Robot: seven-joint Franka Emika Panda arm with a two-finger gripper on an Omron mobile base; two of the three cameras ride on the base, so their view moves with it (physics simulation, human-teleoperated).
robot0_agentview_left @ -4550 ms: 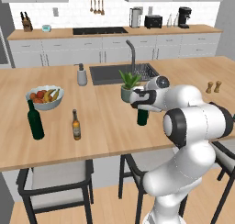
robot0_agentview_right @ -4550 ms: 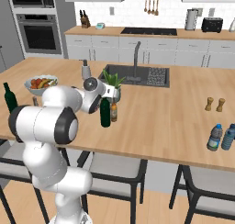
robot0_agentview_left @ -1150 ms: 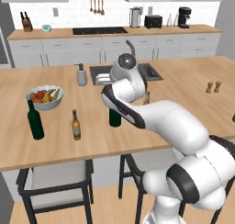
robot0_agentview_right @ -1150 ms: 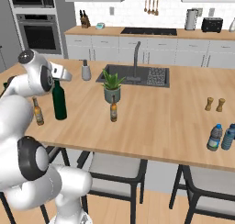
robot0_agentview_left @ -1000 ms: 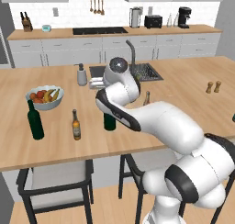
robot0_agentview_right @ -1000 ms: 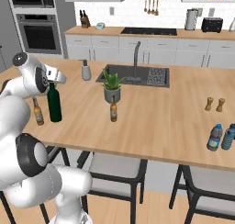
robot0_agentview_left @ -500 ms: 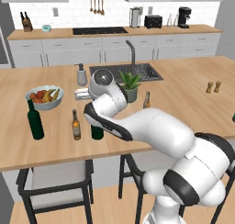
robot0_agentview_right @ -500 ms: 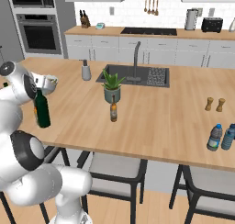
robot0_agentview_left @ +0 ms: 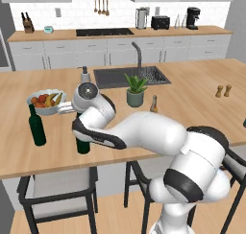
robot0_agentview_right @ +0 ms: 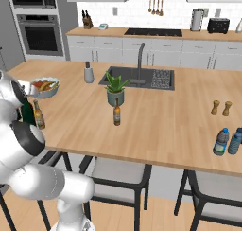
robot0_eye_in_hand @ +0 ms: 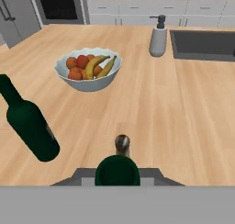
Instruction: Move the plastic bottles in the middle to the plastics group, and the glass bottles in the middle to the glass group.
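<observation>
Gripper: jaws drawn in tight on the neck of a dark green wine bottle, whose round top sits between the finger tips in the hand view. In the left base view the bottle's base stands upright on the island counter near its front edge, its upper part hidden behind the arm.

Glass group — second green wine bottle, upright at the counter's left end, just beside the held one but apart from it. Small amber beer bottle with a pale label, next to the carried bottle; its cap shows just beyond the gripped top in the hand view.

Brown beer bottle: upright mid-counter, just in front of the potted plant, untouched.

Plastic bottles: two, blue-labelled, side by side at the counter's far right edge.

Fruit bowl — behind the glass group. Grey soap dispenser near the sink.
</observation>
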